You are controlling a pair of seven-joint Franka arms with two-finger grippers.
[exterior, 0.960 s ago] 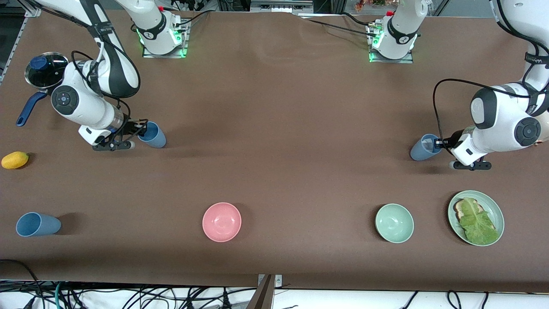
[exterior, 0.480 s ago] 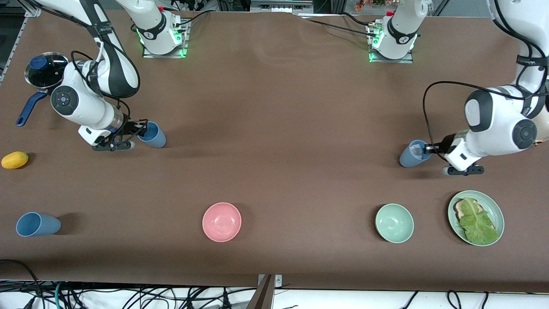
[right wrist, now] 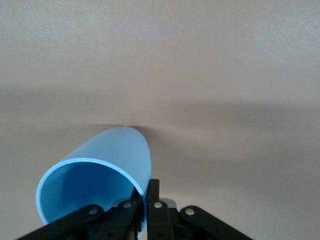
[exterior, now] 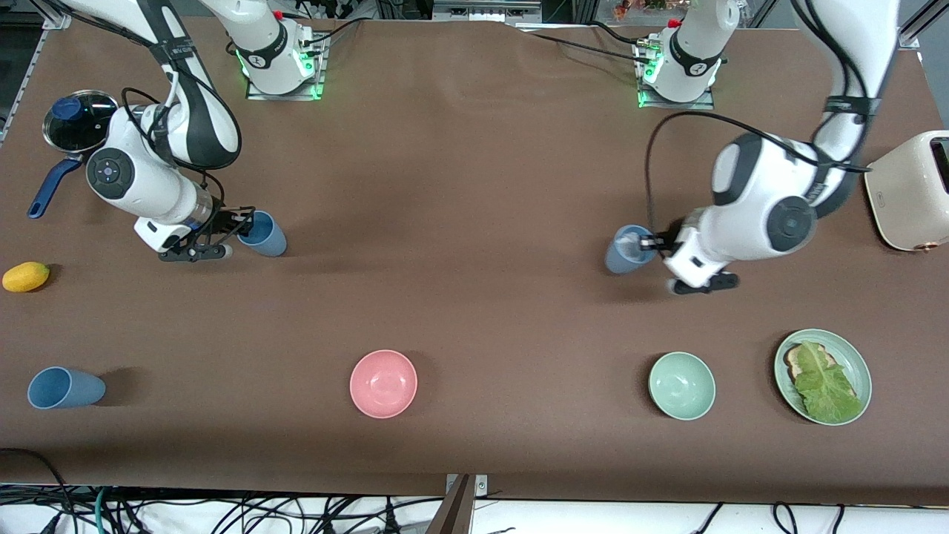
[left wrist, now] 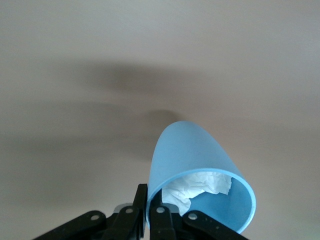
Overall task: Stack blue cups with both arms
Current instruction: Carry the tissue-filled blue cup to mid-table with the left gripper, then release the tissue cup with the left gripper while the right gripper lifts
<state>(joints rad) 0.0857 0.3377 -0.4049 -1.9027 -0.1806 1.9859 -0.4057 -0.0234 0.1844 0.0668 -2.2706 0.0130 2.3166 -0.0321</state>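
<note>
My left gripper point(exterior: 654, 243) is shut on the rim of a blue cup point(exterior: 625, 251), held tilted over the brown table above the pale-green bowl's side. The left wrist view shows this cup point(left wrist: 192, 150) with a crumpled whitish patch inside and my fingers point(left wrist: 142, 202) pinching its wall. My right gripper point(exterior: 239, 225) is shut on the rim of another blue cup point(exterior: 265, 234) toward the right arm's end; the same cup point(right wrist: 112, 150) fills the right wrist view. A third blue cup point(exterior: 65, 388) sits by itself near the front edge at that end.
A pink bowl point(exterior: 383, 383), a pale-green bowl point(exterior: 681, 386) and a green plate point(exterior: 858, 363) with bread and lettuce line the front. A cream toaster point(exterior: 912, 189) stands at the left arm's end. A lidded pot point(exterior: 78, 119) with a blue handle and a yellow fruit point(exterior: 26, 276) lie at the right arm's end.
My left arm has carried its blue cup well toward the table's middle, uncovering the toaster. The right arm and its cup have stayed in place.
</note>
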